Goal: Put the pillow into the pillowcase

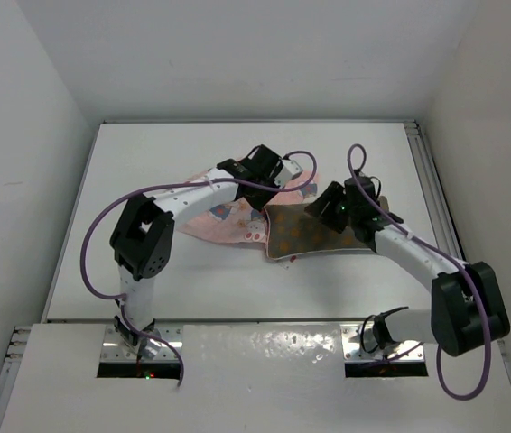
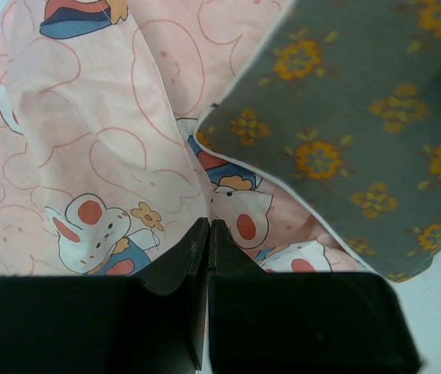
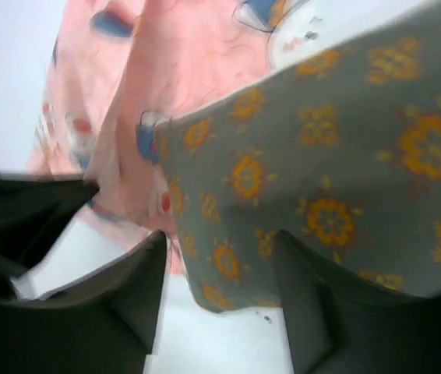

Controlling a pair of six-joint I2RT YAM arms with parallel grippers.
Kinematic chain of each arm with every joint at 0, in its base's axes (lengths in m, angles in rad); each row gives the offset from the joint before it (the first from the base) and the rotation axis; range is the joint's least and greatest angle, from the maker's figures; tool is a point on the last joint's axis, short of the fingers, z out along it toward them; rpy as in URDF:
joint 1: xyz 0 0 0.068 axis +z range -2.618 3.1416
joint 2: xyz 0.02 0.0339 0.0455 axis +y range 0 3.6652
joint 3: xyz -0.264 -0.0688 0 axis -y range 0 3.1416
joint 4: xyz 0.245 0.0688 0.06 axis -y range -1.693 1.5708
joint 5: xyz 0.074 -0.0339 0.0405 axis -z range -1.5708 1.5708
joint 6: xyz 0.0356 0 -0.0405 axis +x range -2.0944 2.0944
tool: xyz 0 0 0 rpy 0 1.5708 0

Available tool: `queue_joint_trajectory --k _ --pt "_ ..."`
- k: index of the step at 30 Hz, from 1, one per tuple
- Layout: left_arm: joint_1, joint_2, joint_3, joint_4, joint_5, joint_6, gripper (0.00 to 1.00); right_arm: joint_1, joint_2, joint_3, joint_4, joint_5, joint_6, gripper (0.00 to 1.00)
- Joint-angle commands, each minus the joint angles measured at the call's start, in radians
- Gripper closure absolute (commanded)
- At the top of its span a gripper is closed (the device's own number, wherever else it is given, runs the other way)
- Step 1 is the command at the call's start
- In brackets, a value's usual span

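Observation:
The pillow (image 1: 314,233), olive-brown with orange dots, lies at the middle of the table (image 1: 147,180), its left end over the pink rabbit-print pillowcase (image 1: 224,216). My left gripper (image 1: 264,185) is over the pillowcase's upper edge. In the left wrist view that gripper (image 2: 209,226) is shut on a raised fold of the pillowcase (image 2: 104,156), with the pillow (image 2: 361,117) at the upper right. My right gripper (image 1: 328,209) is at the pillow's top edge. Seen from the right wrist, it (image 3: 220,249) stands open around a corner of the pillow (image 3: 314,156), the pillowcase (image 3: 166,70) behind.
White walls enclose the table on three sides. A metal rail (image 1: 429,180) runs along the right edge. Purple cables (image 1: 93,244) loop out from both arms, one (image 1: 357,158) rising behind the right wrist.

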Motion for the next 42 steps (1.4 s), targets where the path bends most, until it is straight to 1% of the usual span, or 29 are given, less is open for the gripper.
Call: queue_joint_trajectory --k 1,2,3,4,6,7,9,10,11,12,13,14,16,17,18,21,22,24,25,26,27,29,32,34,35,37,38,40,42 --pt "0.005 -0.069 -0.009 0.037 0.007 -0.003 1.0 -0.024 0.023 0.139 0.066 -0.218 -0.277 0.4" --pt "0.007 -0.07 -0.014 0.041 0.002 0.004 1.0 -0.027 0.026 0.19 -0.035 -0.182 -0.356 0.32" --pt "0.007 -0.07 -0.019 0.044 0.001 0.008 1.0 -0.025 0.022 0.259 -0.099 -0.147 -0.44 0.2" --pt "0.01 -0.069 -0.023 0.057 -0.002 0.014 1.0 -0.028 0.012 0.281 -0.18 -0.089 -0.593 0.14" --pt "0.01 -0.066 -0.023 0.064 -0.001 0.014 1.0 -0.029 -0.012 0.282 -0.19 -0.055 -0.727 0.07" --pt "0.01 -0.063 -0.019 0.069 0.001 0.011 1.0 -0.027 -0.018 0.273 -0.181 -0.091 -0.889 0.07" --pt "0.01 -0.061 -0.014 0.073 0.004 0.003 1.0 -0.018 -0.009 0.252 -0.191 -0.114 -1.029 0.04" --pt "0.01 -0.06 -0.014 0.075 0.013 -0.003 1.0 -0.001 0.005 0.258 -0.254 -0.14 -1.161 0.04" --pt "0.011 -0.063 -0.014 0.075 0.015 -0.006 1.0 0.007 0.018 0.265 -0.292 -0.144 -1.207 0.04" --pt "0.01 -0.066 -0.019 0.074 0.016 -0.009 1.0 0.011 0.044 0.259 -0.326 -0.147 -1.272 0.08" --pt "0.01 -0.069 -0.023 0.074 0.016 -0.009 1.0 0.01 0.052 0.241 -0.323 -0.153 -1.3 0.08" --pt "0.011 -0.072 -0.028 0.074 0.016 -0.011 1.0 0.01 0.055 0.188 -0.304 -0.179 -1.326 0.08" --pt "0.013 -0.075 -0.04 0.075 0.016 -0.014 1.0 0.005 0.048 0.117 -0.174 -0.226 -1.397 0.08" --pt "0.016 -0.075 -0.043 0.075 0.04 -0.014 1.0 0.002 0.045 0.041 -0.094 -0.287 -1.403 0.07" --pt "0.018 -0.075 -0.049 0.078 0.053 -0.018 1.0 -0.001 0.052 0.011 0.024 -0.324 -1.427 0.07" --pt "0.022 -0.075 -0.058 0.086 0.077 -0.029 1.0 -0.005 0.094 -0.027 0.167 -0.362 -1.383 0.08" --pt "0.022 -0.076 -0.06 0.089 0.082 -0.032 1.0 -0.005 0.13 -0.026 0.177 -0.372 -1.378 0.08" --pt "0.022 -0.081 -0.068 0.093 0.084 -0.031 1.0 0.004 0.167 -0.014 0.134 -0.346 -1.4 0.16" --pt "0.022 -0.083 -0.068 0.095 0.082 -0.031 1.0 0.01 0.192 -0.012 0.125 -0.323 -1.398 0.25" --pt "0.024 -0.083 -0.068 0.095 0.082 -0.029 1.0 0.013 0.201 -0.014 0.113 -0.275 -1.366 0.47" --pt "0.024 -0.084 -0.068 0.097 0.081 -0.028 1.0 0.013 0.207 -0.011 0.109 -0.25 -1.333 0.58" --pt "0.025 -0.086 -0.065 0.097 0.084 -0.028 1.0 0.013 0.207 0.032 0.044 -0.193 -1.248 1.0" --pt "0.027 -0.08 -0.049 0.08 0.094 -0.026 1.0 0.017 0.171 0.1 -0.035 -0.21 -1.162 1.0" --pt "0.027 -0.077 -0.034 0.057 0.114 -0.017 1.0 0.019 0.138 0.124 -0.024 -0.239 -1.099 1.0" --pt "0.027 -0.077 -0.017 0.028 0.127 -0.012 1.0 0.019 0.102 0.123 0.026 -0.245 -1.016 1.0" --pt "0.027 -0.076 0.009 -0.003 0.163 0.0 1.0 0.03 0.062 0.088 0.117 -0.24 -0.944 1.0" --pt "0.027 -0.078 0.017 -0.026 0.186 0.008 1.0 0.045 0.033 0.072 0.199 -0.227 -0.896 1.0" --pt "0.027 -0.081 0.04 -0.061 0.214 0.02 1.0 0.073 0.019 0.043 0.276 -0.169 -0.852 1.0" --pt "0.028 -0.083 0.06 -0.09 0.261 0.052 1.0 0.093 0.032 0.048 0.283 -0.138 -0.851 1.0"
